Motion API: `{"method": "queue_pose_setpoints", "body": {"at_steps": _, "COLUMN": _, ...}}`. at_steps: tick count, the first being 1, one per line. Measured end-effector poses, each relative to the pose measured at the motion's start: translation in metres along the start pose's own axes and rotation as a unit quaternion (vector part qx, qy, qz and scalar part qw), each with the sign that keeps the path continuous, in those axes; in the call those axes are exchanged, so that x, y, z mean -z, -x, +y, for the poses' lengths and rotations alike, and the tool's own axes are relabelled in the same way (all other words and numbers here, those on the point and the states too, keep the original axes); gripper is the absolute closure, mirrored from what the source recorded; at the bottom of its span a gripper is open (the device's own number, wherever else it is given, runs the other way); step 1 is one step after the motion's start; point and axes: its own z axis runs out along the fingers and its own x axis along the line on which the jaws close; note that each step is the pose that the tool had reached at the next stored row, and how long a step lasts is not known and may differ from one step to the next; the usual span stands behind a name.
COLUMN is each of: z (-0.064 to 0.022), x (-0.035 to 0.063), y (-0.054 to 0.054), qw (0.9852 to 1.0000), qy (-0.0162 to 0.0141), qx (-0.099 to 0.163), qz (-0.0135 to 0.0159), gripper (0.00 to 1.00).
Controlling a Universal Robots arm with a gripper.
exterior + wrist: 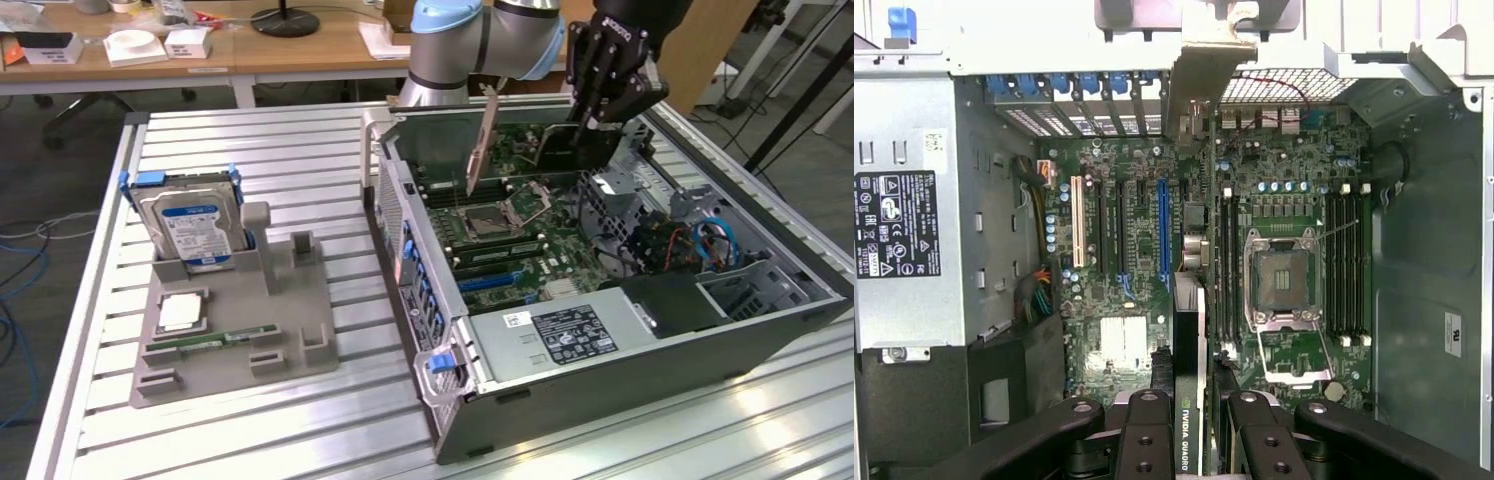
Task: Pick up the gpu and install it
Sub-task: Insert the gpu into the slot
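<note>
GPU [558, 150] hangs over the open computer case [747, 330] in the upper right of the exterior view, with the gripper [601, 115] above it and the jaws clamped on its two flat faces near one end. I read that grip as deliberate. Pinching the upper edge leaves the lower edge free to face the motherboard [521, 230].

The card stands on edge, so through the wrist view I see it as a thin dark strip [1190, 350] between the gripper's [1201, 438] black fingers [1149, 435]. Its long axis runs across the case, from the jaws toward the slotted wall with the blue clips [1084, 85]. The metal bracket [478, 140] leads at that end. The card is not touching the board. It looks to lie parallel to the blue slot [1164, 230], but I cannot tell whether it is lined up over it.

On the table [267, 150] at the exterior view's left, the hard drive [187, 225] stands in its grey holder [287, 310].
</note>
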Motion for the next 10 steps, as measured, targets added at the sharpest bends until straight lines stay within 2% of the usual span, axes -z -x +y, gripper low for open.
{"method": "queue_pose_setpoints", "body": {"at_steps": 10, "z": -0.0002, "x": -0.0064, "y": -0.0001, "qw": 1.0, "qy": 0.0, "qx": 0.0, "qz": 0.0, "gripper": 0.74}}
